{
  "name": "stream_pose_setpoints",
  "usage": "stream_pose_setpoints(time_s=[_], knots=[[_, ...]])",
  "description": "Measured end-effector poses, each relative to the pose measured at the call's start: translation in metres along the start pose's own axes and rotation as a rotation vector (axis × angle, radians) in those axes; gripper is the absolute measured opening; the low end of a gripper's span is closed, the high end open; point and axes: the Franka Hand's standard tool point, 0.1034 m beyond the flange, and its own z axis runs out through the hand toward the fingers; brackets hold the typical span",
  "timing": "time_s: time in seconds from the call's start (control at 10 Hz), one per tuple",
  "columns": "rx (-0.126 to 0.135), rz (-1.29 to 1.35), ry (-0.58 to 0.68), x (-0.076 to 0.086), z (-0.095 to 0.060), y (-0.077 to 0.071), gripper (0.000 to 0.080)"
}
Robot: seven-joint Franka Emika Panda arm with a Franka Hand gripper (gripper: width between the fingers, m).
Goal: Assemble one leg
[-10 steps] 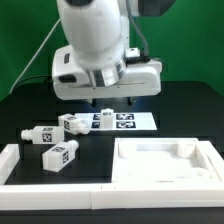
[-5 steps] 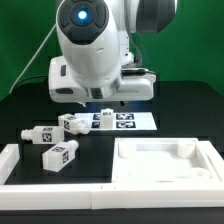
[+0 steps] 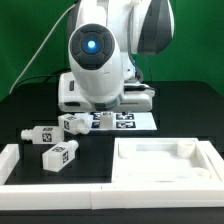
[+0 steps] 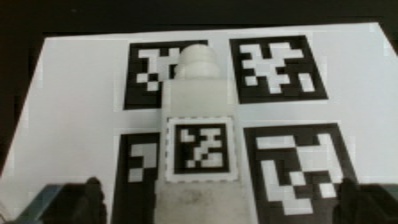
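While the arm [image 3: 100, 60] stoops low over the back of the surface [image 3: 30, 100], step in hand reads as approach-to-grasp on one leg; nothing gripped yet.

Ext. view, its left to its right:
- white rail [image 3: 12, 160] along the front corner.
- three loose legs on the black surface: leftmost leg [image 3: 38, 133], middle leg [image 3: 72, 124] just beside it, front leg [image 3: 60, 156] nearer the rail. All lying down, tags showing.
- arm body, blocking what's under it.
- marker board [image 3: 130, 120], part covered by the arm.
- tabletop [image 3: 165, 160], well apart from the loose legs. Mounting spots small but visible.

Wrist view: target leg [image 4: 199, 130] lies flat across the marker board's tags, tagged face up, stub end pointing away from the end effector [image 4: 196, 208]. One dark fingertip [image 4: 75, 203] sits beside the block, clear of it; the other on its opposite side. End effector reads as spread and empty.

Next move, by judgement: drop lower, centre jaws astride the block's long sides, pinch, lift, then carry toward the tabletop.

View diff: ext. view hides the end effector behind the arm. Wrist view shows end effector and target leg but no tabletop, rail or other legs.
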Motion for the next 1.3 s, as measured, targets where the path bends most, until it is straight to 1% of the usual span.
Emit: stream_pose_setpoints(time_s=[0.2, 0.5, 0.6, 0.8, 0.9, 1.0, 1.1, 1.2, 1.3], knots=[[-0.001, 0.001, -0.003, 0.001, 0.002, 0.0, 0.0649], [-0.015, 0.004, -0.049, 0.004, 0.022, -0.005, 0.0649], [-0.016, 0.005, -0.066, 0.006, 0.025, -0.005, 0.0649], [-0.017, 0.003, -0.063, 0.007, 0.025, -0.005, 0.0649], [-0.017, 0.003, -0.063, 0.007, 0.025, -0.005, 0.0526], [-0.017, 0.003, -0.063, 0.007, 0.025, -0.005, 0.0379], [-0.017, 0.003, -0.063, 0.007, 0.025, -0.005, 0.0284], [-0.017, -0.001, -0.061, 0.007, 0.024, -0.005, 0.0284], [-0.018, -0.005, -0.053, 0.007, 0.019, -0.007, 0.0284]])
